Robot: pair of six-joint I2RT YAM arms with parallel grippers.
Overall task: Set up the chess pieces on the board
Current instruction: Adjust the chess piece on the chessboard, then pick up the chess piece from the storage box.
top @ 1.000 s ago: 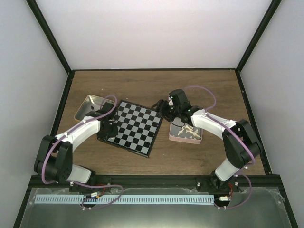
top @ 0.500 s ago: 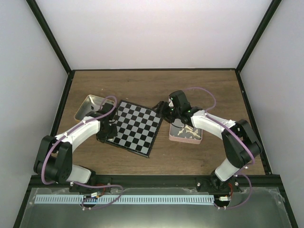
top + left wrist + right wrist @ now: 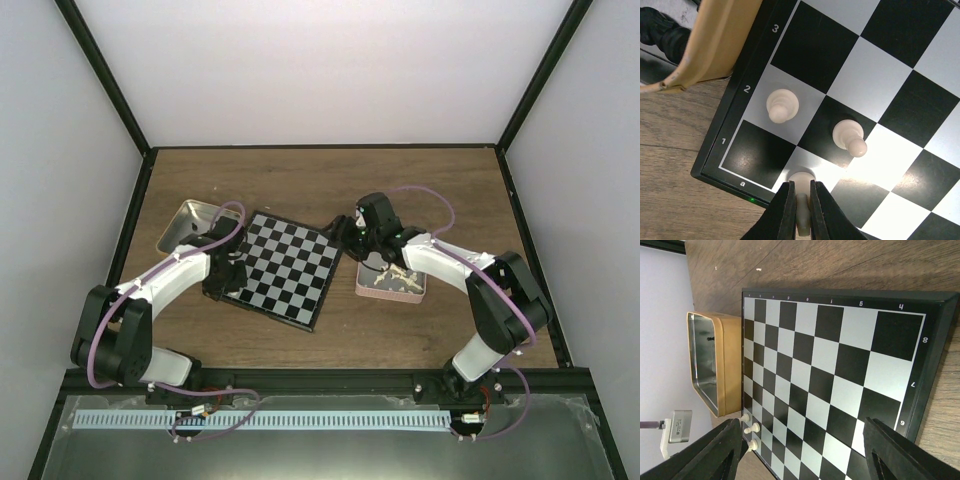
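Observation:
The board lies at centre left of the table. My left gripper is at the board's left corner. In the left wrist view it is shut on a cream-white chess piece, whose base is over the pale first-row square beside the corner square a1. Two white pawns stand on the second row. My right gripper hovers over the board's right corner. In the right wrist view it is open and empty above the board.
A gold-rimmed metal tin sits left of the board, with black pieces inside. A pink tin holding several cream-white pieces sits right of the board. Bare wood lies behind and in front of the board.
My right gripper has shifted slightly toward the near side at the board's right corner. My left gripper has stayed put, still holding the piece.

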